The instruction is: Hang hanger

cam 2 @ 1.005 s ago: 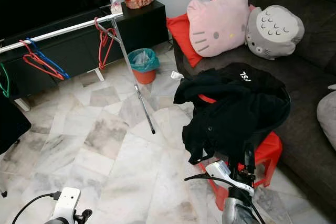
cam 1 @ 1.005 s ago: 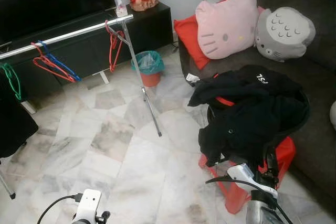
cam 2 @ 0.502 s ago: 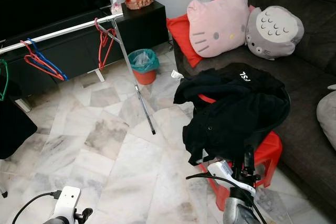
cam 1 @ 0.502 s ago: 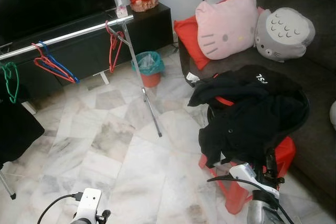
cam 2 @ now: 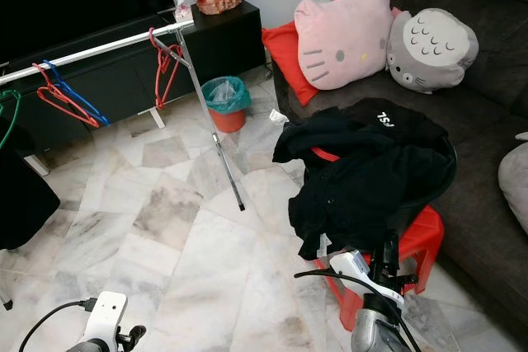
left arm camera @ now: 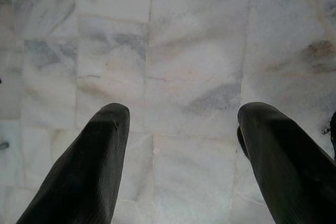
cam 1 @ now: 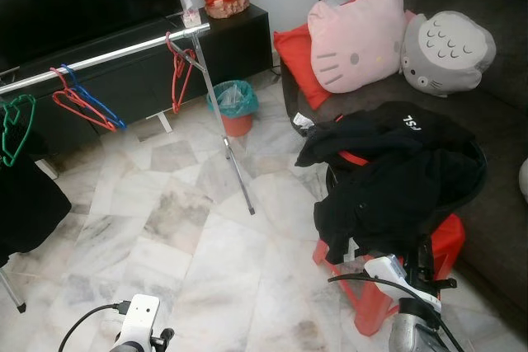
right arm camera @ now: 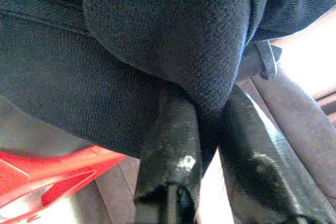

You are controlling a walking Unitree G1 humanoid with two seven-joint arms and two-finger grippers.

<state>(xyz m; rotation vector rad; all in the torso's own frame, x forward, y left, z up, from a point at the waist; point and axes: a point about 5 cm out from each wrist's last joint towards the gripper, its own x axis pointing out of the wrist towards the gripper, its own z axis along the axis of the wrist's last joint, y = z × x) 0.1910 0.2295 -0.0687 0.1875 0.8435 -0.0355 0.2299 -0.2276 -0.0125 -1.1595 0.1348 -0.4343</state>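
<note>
Crowding right tool [right arm camera: 207,129]: black clothes [cam 1: 396,175] heaped on red stool [cam 1: 445,241].

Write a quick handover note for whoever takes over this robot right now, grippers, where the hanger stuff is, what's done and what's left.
Right gripper: fingers nearly closed, pinching a fold of the black garment heaped on the red stool by the sofa.
Left gripper: open, idle, pointing at the marble floor.
Clothes rail: red, blue and green hangers on it; a dark garment hangs at its left end.
Done: garment gripped at its lower edge.
Left: lift it off the stool and get it onto a hanger on the rail.
</note>
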